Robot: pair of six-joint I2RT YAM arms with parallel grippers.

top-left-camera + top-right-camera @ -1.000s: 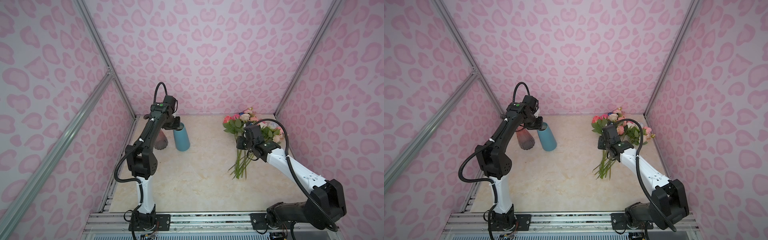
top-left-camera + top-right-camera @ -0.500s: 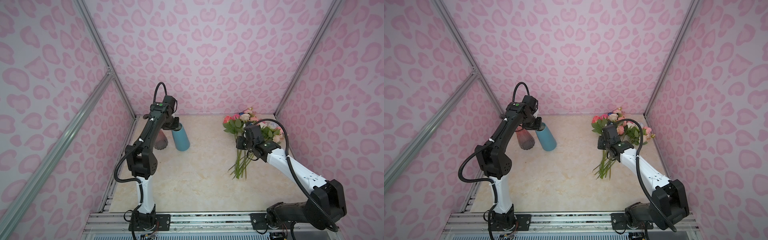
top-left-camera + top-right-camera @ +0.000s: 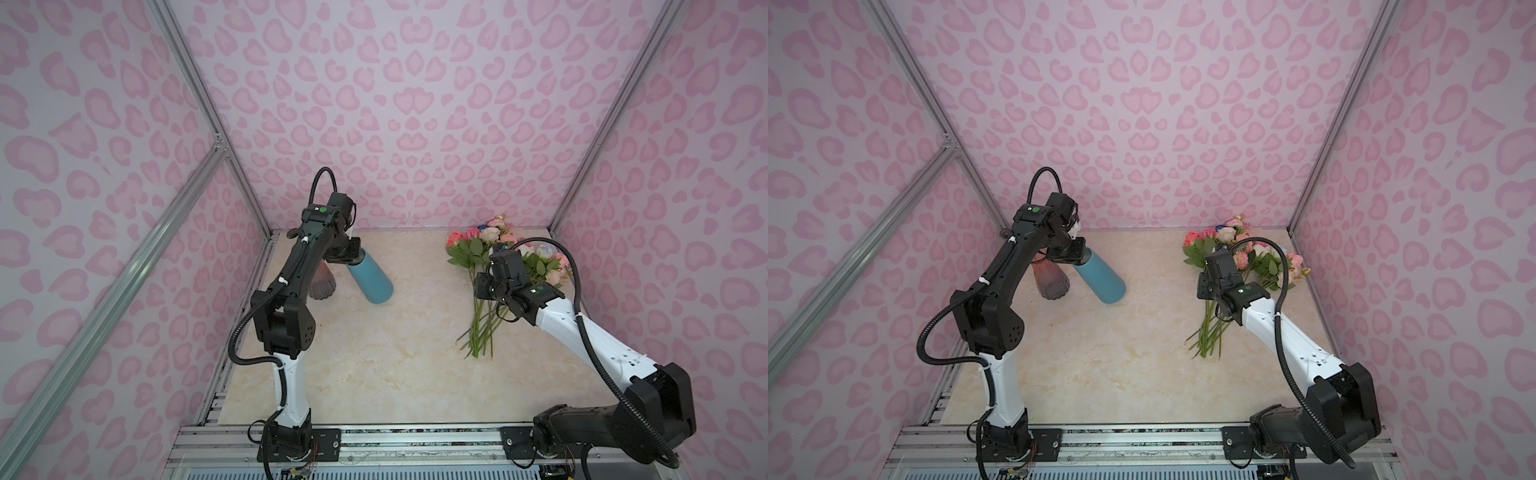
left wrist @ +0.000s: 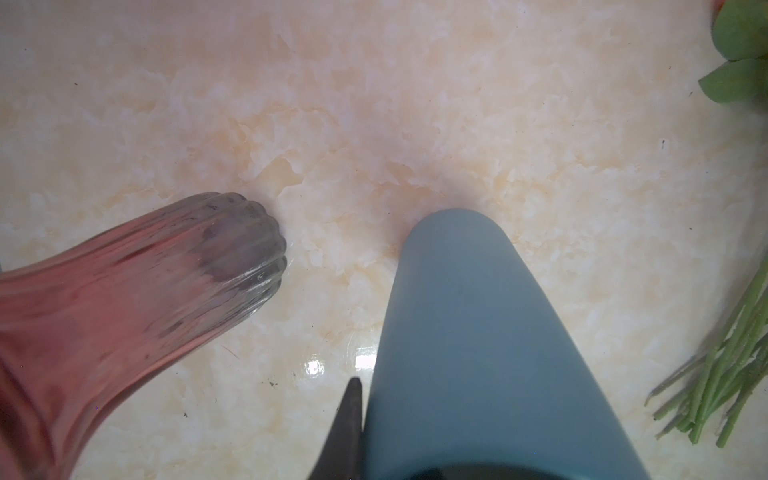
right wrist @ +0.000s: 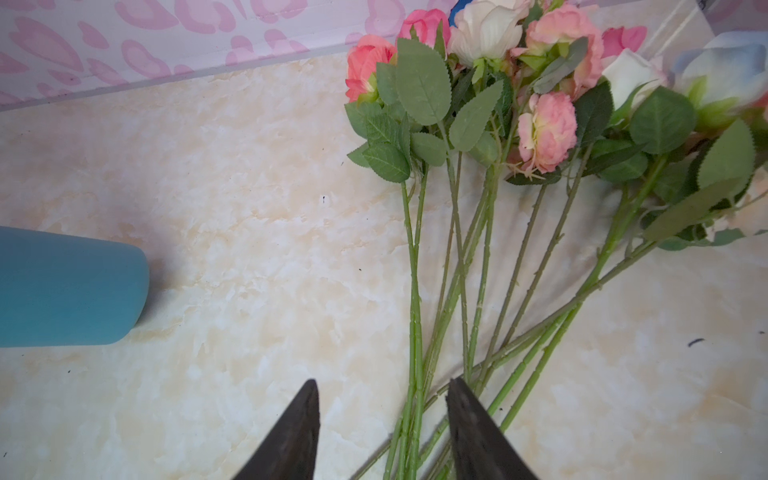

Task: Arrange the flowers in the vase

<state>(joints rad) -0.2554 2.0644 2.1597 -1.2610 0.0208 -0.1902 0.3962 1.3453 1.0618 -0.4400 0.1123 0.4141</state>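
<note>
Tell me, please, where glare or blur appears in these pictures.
Left wrist view: two glare spots on the table beside the blue vessel; the pink glass vase looks soft near the lens. Right wrist view: the flowers are sharp in the middle, blurred at the edge. Both top views: even light, faint shadows.

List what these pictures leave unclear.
- Second finger of the left gripper: left wrist view shows one finger outside the blue vase, which hides the other.
- Mouth of the glass vase: under the left arm in both top views, cropped in the left wrist view.
- Most of the deep blue bloom: behind a cream rose at the right wrist view's edge.
- Whether the right gripper touches the stems.
</note>
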